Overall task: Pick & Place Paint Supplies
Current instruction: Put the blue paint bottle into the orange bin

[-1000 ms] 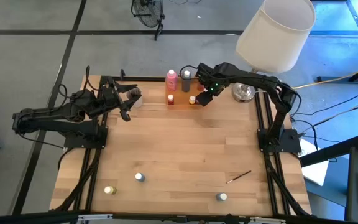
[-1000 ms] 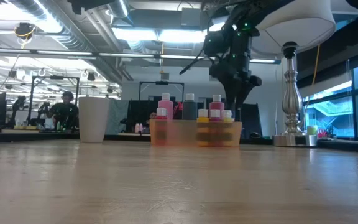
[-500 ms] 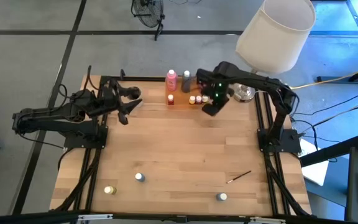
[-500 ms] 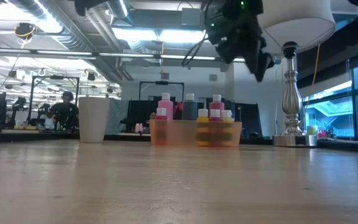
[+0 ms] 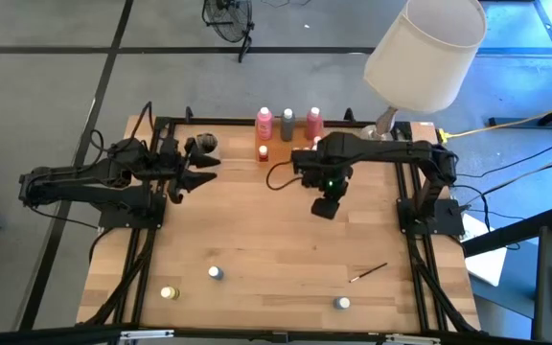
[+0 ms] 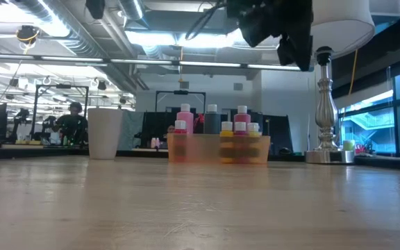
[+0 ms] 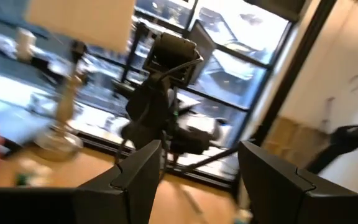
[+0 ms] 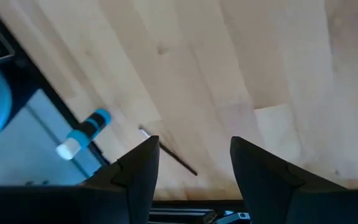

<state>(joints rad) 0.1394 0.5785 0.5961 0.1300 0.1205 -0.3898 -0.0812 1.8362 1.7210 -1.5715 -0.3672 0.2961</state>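
The orange tray [image 5: 278, 153] at the table's far edge holds two pink bottles [image 5: 264, 122] [image 5: 314, 120], a grey bottle [image 5: 288, 120] and small pots [image 6: 226, 128]. Near the front edge stand three loose pots [image 5: 216, 274] [image 5: 169, 293] [image 5: 342, 304], and a thin brush [image 5: 368, 273] lies flat. My right gripper [image 5: 326, 208] hangs open over the table's middle, pointing down, with nothing in it. Its wrist view shows the brush [image 8: 169, 152] and a pot [image 8: 82, 134] far below. My left gripper [image 5: 199, 171] is open and held level at the far left, empty.
A beige cup [image 5: 204, 146] stands left of the tray, close to my left gripper. A lamp with a white shade [image 5: 425, 48] and a metal foot [image 6: 323, 104] stands at the far right corner. Bare wood lies between the tray and the loose pots.
My right gripper has left the tray and swung toward the table's middle and near side, rising and tipping as it went, still open and empty. My left gripper has shifted a little at the same height and rolled about its own axis.
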